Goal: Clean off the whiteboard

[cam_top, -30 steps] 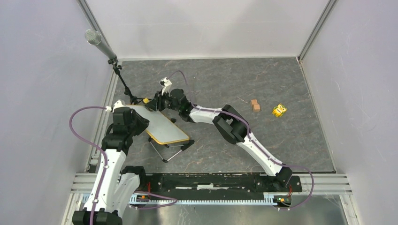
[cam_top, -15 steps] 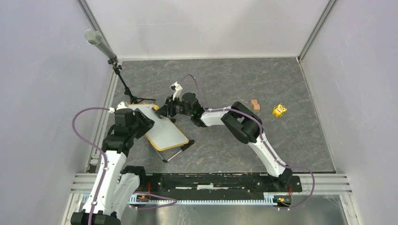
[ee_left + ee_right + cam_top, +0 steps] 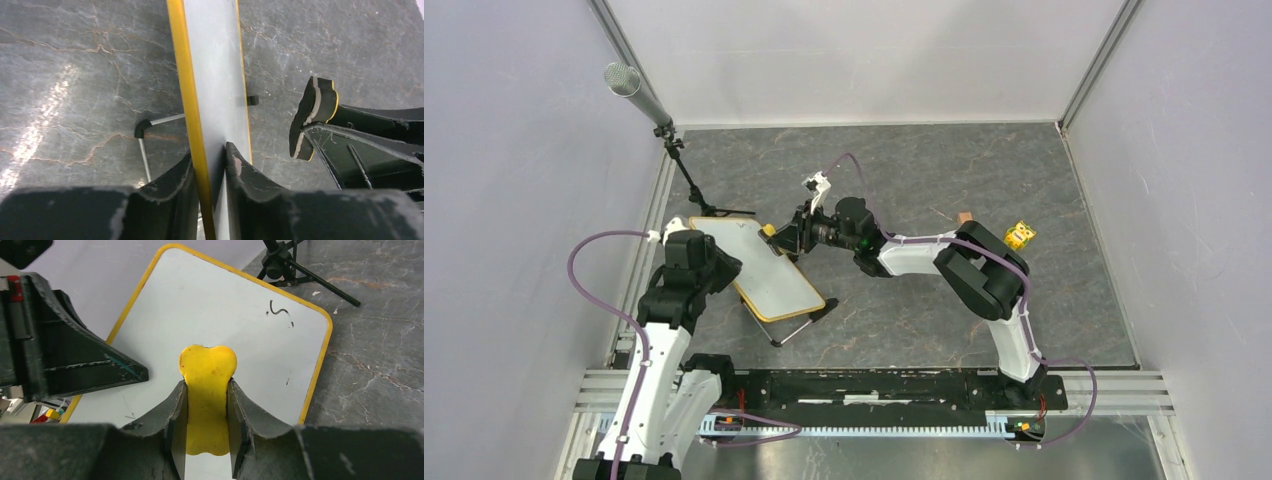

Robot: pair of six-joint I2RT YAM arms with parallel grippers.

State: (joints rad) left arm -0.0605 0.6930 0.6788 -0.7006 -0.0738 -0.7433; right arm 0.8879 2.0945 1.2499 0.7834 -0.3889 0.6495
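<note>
Left of centre in the top view: whiteboard (image 3: 769, 275) | left gripper (image 3: 209, 155) clamped on its yellow edge | right gripper (image 3: 207, 387) pinching a yellow eraser (image 3: 207, 365) over the face | progress: mostly wiped, judging by the blank surface; black squiggle (image 3: 278, 308) near the upper-right corner not yet erased

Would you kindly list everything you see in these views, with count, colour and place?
whiteboard: one, white with yellow frame, left of centre
wire stand: one, metal with black feet, under the whiteboard
marker squiggle: one, black, near a board corner
eraser: one, yellow, over the board
microphone: one, grey, far left
tripod: one, black, beyond the board
toy: one, yellow, right side
block: one showing, brown, left of the toy, partly hidden
table: one, grey marbled
left tool: black, shut on the whiteboard's edge
right tool: black, shut on the eraser
</note>
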